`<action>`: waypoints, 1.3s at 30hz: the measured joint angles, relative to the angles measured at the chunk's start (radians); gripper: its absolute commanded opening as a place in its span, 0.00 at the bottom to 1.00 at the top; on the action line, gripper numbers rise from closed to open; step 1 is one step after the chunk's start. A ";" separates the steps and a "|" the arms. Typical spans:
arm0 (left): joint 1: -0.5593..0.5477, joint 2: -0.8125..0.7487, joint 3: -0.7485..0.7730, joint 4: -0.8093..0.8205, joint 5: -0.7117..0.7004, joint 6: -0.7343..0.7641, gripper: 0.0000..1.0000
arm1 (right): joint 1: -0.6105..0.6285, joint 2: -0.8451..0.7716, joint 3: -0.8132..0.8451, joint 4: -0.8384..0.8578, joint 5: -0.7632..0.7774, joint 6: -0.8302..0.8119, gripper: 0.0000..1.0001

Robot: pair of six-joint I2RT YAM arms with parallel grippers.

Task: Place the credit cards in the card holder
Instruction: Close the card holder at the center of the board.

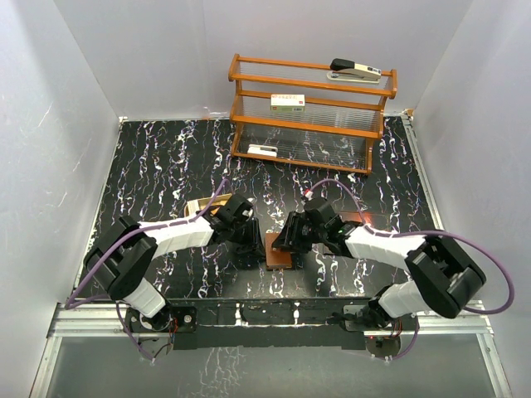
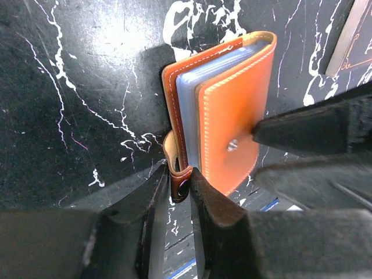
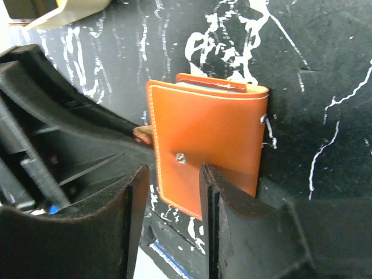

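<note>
Both reach the card holder (image 2: 232,110): left jaws pinch its strap (image 2: 179,185), right jaws half-spread at its cover (image 3: 203,128).

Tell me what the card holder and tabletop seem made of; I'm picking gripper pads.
The card holder: leather or imitation, smooth orange-brown, pale edge stitching, metal snap. Its inner sleeves: glossy bluish clear plastic. The tabletop: glossy black, white-veined, marble or a printed look-alike.
</note>
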 measured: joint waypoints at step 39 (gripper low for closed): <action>0.051 -0.109 -0.031 -0.011 -0.050 0.005 0.16 | 0.089 0.079 0.111 -0.143 0.119 -0.095 0.31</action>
